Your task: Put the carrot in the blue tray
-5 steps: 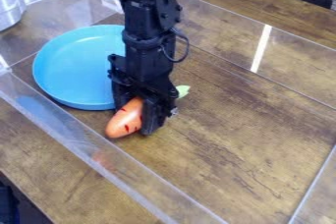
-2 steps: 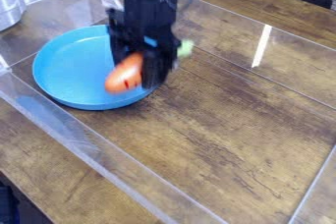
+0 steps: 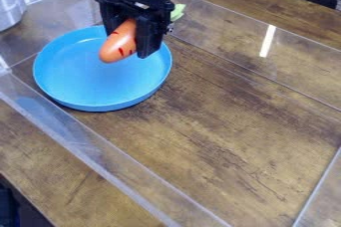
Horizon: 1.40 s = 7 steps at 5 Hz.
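Fingers (image 3: 118, 27) of the black gripper (image 3: 131, 34) pinch a small orange toy carrot (image 3: 120, 43) above the round, shallow blue plastic tray (image 3: 80, 84) on the wooden counter (image 3: 240, 121).

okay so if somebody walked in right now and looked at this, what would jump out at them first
The carrot, bright orange, gripped in the black gripper and hanging above the blue tray at upper left. The tray sits on a dark wooden table, nothing in it.
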Each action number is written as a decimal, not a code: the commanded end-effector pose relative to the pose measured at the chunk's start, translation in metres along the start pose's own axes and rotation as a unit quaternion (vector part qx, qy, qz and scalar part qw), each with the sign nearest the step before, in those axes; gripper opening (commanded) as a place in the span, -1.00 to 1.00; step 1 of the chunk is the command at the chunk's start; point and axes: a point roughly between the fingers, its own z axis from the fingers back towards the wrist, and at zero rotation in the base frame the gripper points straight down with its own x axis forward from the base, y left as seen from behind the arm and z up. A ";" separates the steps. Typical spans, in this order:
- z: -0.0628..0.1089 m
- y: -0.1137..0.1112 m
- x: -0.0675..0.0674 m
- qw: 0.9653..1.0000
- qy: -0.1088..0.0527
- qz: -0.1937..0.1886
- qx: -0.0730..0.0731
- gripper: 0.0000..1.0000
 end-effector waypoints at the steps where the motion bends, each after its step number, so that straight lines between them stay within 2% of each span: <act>1: 0.021 0.004 0.002 0.999 -0.038 0.004 0.010 -1.00; 4: 0.015 -0.003 -0.001 0.999 -0.041 -0.007 0.014 -1.00; 7: 0.007 -0.012 0.001 0.999 -0.046 -0.015 0.010 -1.00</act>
